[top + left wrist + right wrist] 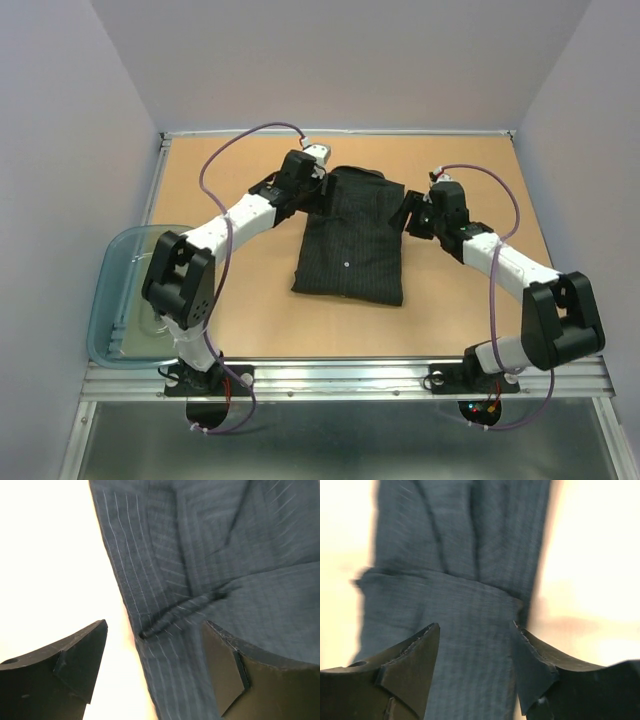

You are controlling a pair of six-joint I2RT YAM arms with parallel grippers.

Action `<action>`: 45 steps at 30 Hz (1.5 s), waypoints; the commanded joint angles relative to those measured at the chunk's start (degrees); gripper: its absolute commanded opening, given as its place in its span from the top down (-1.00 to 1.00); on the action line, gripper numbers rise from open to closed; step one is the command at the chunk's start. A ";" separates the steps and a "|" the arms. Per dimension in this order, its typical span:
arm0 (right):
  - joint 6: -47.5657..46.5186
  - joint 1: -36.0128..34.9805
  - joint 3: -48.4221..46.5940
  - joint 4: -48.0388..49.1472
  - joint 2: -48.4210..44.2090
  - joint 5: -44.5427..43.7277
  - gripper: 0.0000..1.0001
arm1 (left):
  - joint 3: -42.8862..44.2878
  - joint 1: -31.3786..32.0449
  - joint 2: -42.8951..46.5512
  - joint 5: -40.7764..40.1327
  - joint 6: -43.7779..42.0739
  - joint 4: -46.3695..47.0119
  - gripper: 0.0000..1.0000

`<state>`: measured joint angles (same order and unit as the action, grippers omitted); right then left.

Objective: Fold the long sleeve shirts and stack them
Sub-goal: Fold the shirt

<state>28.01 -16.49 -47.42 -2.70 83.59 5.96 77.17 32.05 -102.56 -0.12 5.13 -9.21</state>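
The long sleeve shirt (350, 245), black with thin pinstripes, lies folded into a narrow rectangle in the middle of the table. My left gripper (324, 182) hovers at its far left corner. In the left wrist view the left gripper (155, 630) stands open, with the shirt's (210, 555) left edge and a small fold running between the jaws, which hold nothing. My right gripper (411, 213) is at the shirt's far right edge. The right wrist view shows the right gripper (475, 627) open above the folded cloth (460, 555), not pinching it.
A translucent blue-grey plastic tub (125, 290) sits at the table's left edge beside the left arm's base. Bare brown tabletop (260, 310) lies in front of the shirt. Grey walls close in the back and both sides.
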 commanded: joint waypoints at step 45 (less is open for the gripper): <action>20.67 -1.77 8.48 26.96 -3.68 31.32 -0.16 | -30.92 7.67 22.05 8.64 26.77 14.65 -0.54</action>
<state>44.71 -12.58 -41.98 24.12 84.99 37.12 50.50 39.86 -83.35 9.37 28.80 4.69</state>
